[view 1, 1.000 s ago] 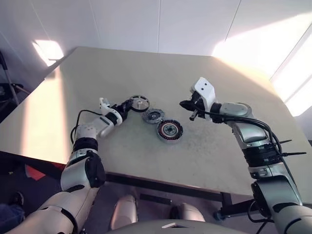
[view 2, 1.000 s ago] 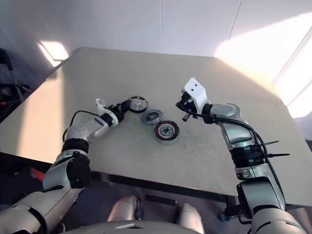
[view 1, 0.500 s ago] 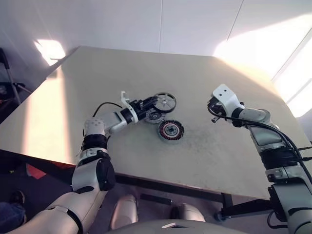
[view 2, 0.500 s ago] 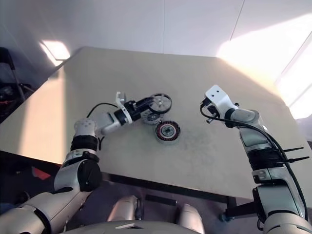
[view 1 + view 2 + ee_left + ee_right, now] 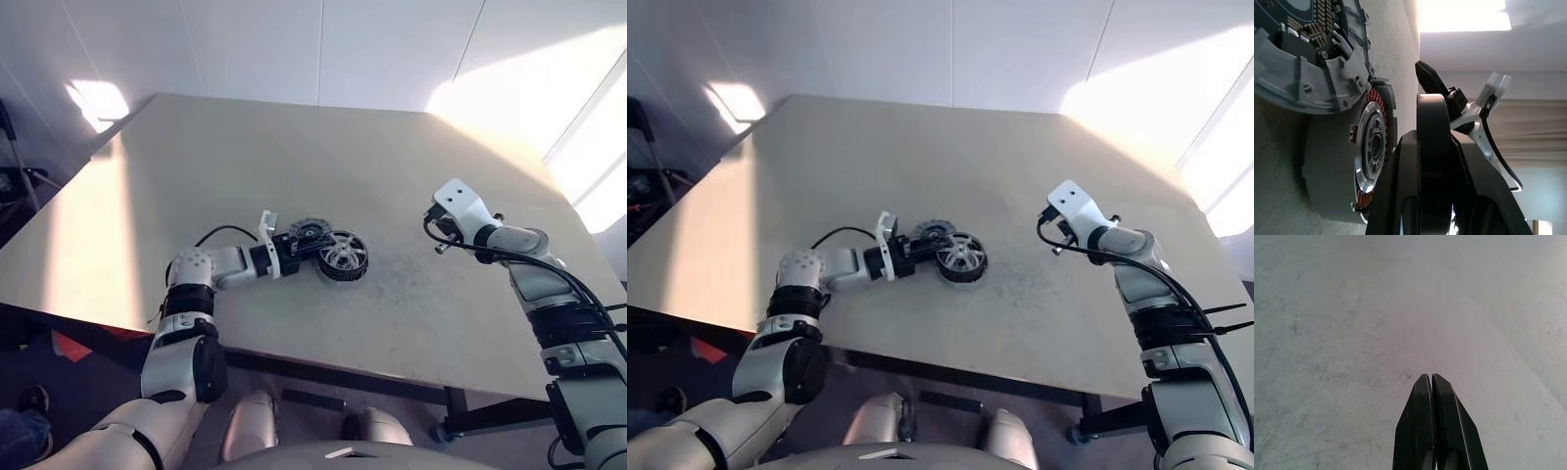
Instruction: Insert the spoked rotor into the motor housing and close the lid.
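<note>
My left gripper [image 5: 315,255] is shut on the rim of the spoked rotor [image 5: 344,254], a black ring with pale spokes. It holds the rotor tilted just over the motor housing [image 5: 338,275], a dark puck whose copper windings [image 5: 1367,105] show in the left wrist view. There a narrow gap separates the rotor's rim [image 5: 1432,156] from the housing. The grey lid [image 5: 308,232] lies flat on the table right behind the housing. Off to the right my right gripper [image 5: 440,245] hangs shut and empty above bare table [image 5: 1352,333].
The beige table [image 5: 245,157] spreads wide on every side of the parts. Its front edge [image 5: 343,357] runs close below the housing. Bright sunlight falls on its far right corner.
My left gripper has carried the rotor to the right and nearer, from beyond the lid to over the housing. My right arm swung out to the right, then stopped.
</note>
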You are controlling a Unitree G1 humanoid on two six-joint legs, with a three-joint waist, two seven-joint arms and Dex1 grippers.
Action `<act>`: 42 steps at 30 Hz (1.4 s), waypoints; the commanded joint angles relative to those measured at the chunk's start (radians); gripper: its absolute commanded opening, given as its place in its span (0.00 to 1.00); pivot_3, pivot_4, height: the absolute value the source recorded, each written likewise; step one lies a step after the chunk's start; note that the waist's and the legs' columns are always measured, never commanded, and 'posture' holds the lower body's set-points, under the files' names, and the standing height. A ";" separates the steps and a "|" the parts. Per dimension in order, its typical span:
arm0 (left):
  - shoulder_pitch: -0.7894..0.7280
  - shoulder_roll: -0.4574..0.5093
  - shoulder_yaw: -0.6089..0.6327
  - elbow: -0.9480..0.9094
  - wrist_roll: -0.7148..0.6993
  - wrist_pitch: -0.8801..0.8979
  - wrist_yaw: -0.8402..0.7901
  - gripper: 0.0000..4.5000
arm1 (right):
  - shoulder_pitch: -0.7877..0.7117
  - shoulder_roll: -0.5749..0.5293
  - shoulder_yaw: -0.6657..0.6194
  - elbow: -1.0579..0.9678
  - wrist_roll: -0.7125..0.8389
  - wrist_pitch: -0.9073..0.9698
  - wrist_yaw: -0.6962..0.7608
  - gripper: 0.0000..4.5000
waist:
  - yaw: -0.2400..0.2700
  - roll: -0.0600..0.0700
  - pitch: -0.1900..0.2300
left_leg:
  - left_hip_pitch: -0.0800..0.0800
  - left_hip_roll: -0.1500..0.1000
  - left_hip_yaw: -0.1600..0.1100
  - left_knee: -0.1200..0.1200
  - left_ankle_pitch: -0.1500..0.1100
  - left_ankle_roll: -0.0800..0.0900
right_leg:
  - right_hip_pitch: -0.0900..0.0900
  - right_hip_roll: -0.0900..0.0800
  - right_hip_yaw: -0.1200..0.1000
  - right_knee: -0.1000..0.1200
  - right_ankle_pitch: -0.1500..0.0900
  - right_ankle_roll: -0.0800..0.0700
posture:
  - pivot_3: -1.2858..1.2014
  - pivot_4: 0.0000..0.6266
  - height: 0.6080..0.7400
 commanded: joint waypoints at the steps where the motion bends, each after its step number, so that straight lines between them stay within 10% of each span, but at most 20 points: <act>1: 0.002 -0.012 -0.011 -0.061 -0.004 0.004 -0.010 0.11 | -0.033 -0.004 -0.019 -0.005 -0.009 -0.013 -0.012 0.00 | 0.001 0.000 0.000 | 0.000 0.000 0.000 0.000 0.000 0.000 | 0.000 0.000 0.000 0.000 0.000 0.000 | 0.52 0.00 1.00; 4: 0.010 -0.022 -0.020 -0.076 0.003 -0.006 -0.005 0.11 | -0.034 -0.002 -0.015 -0.007 -0.010 -0.019 -0.011 0.00 | 0.001 0.000 0.000 | 0.000 0.000 0.000 0.000 0.000 0.000 | 0.000 0.000 0.000 0.000 0.000 0.000 | 0.52 0.00 1.00; 9: 0.006 -0.038 -0.009 -0.063 0.015 -0.020 0.012 0.48 | -0.034 0.000 -0.012 -0.011 -0.010 -0.024 -0.008 0.00 | 0.001 0.000 0.000 | 0.000 0.000 0.000 0.000 0.000 0.000 | 0.000 0.000 0.000 0.000 0.000 0.000 | 0.52 0.00 1.00; 37: 0.023 0.061 0.074 -0.199 -0.034 -0.106 -0.010 0.48 | 0.150 0.014 -0.045 -0.527 0.376 0.066 0.336 0.00 | 0.004 0.000 0.000 | 0.003 0.000 0.000 0.000 -0.002 0.000 | 0.006 0.000 0.000 -0.004 0.001 0.002 | 0.52 0.00 1.00; 42: 0.039 0.053 0.068 -0.209 -0.032 -0.117 -0.007 0.49 | 0.163 0.024 -0.001 -0.507 0.324 0.041 0.321 0.33 | 0.001 0.000 0.000 | 0.004 0.000 0.000 0.000 -0.001 -0.001 | 0.006 0.000 0.000 -0.004 0.001 0.002 | 0.52 0.00 1.00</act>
